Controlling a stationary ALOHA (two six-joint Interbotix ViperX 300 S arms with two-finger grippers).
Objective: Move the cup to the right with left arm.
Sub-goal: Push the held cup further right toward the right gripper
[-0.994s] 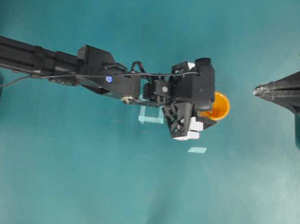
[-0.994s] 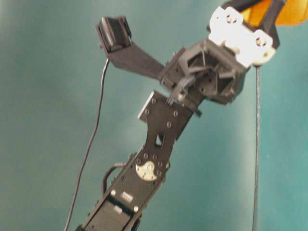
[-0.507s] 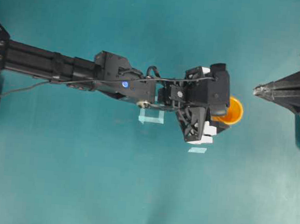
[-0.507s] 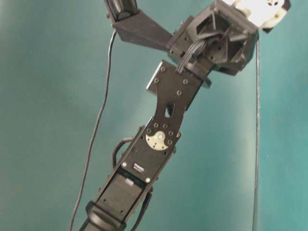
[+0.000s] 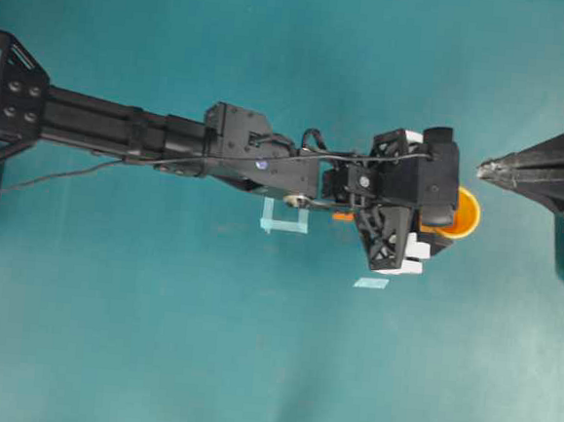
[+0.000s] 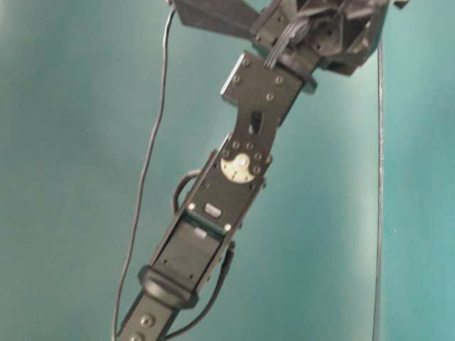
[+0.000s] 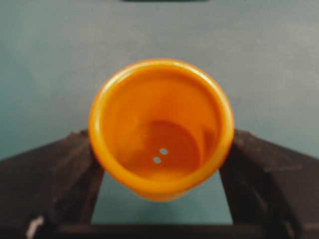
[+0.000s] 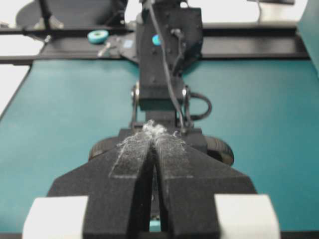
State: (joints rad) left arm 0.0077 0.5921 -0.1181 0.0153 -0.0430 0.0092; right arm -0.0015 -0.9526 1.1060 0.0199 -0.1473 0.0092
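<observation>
The orange cup (image 5: 466, 214) with a yellow rim shows only partly in the overhead view, past the left wrist camera housing. My left gripper (image 5: 449, 218) is shut on it at the right of the middle. In the left wrist view the cup (image 7: 160, 124) fills the gap, and both black fingers (image 7: 67, 169) press its sides. It is empty, with two small holes in its bottom. The table-level view shows only the left arm (image 6: 242, 163); the cup is out of that view. My right gripper (image 5: 483, 169) rests shut at the right edge, its tip a short way from the cup.
A small orange cube (image 5: 342, 216) peeks out under the left arm's wrist. Two pale tape marks lie on the teal mat, one (image 5: 285, 217) below the forearm and one (image 5: 370, 282) below the gripper. The right wrist view looks past the right gripper (image 8: 153, 137) at the left arm.
The left arm has stretched further to the right, carrying the cup with it toward the right gripper's tip. The orange cube has come into view under the wrist. The right arm has not moved.
</observation>
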